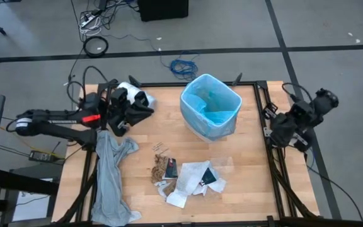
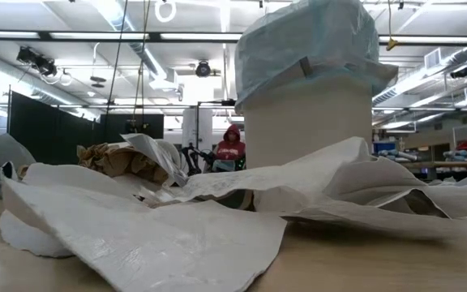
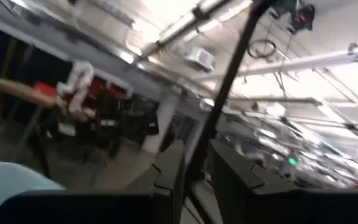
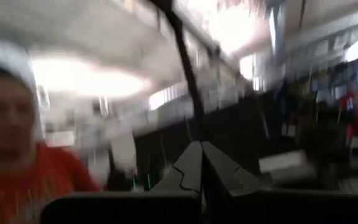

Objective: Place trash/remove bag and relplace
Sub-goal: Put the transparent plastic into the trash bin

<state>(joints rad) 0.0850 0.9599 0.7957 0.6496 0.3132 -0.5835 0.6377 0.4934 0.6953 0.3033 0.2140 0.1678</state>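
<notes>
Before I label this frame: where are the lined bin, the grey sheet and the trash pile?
Bin (image 1: 210, 107), high view, blue liner inside.
Grey sheet (image 1: 111, 173), high view, its middle.
Trash pile (image 1: 194, 176), high view, white paper.

Pale wood table top (image 1: 251, 183), matt, with a fine grain. Thin translucent light-blue plastic bag (image 1: 210, 104) – crinkly, faintly glossy – lining a smooth matt cream bin (image 2: 308, 122). Limp grey plastic sheet (image 1: 110, 173), soft-folded, dull sheen. Crumpled white paper (image 1: 191, 176) among the trash, matt and creased; in the low view, a fibrous, slightly rough surface. Brown wrappers (image 1: 159, 169), wrinkled, papery. Dark matt plastic and metal on both arms – black metal frame (image 1: 260, 120) edging the table.
</notes>
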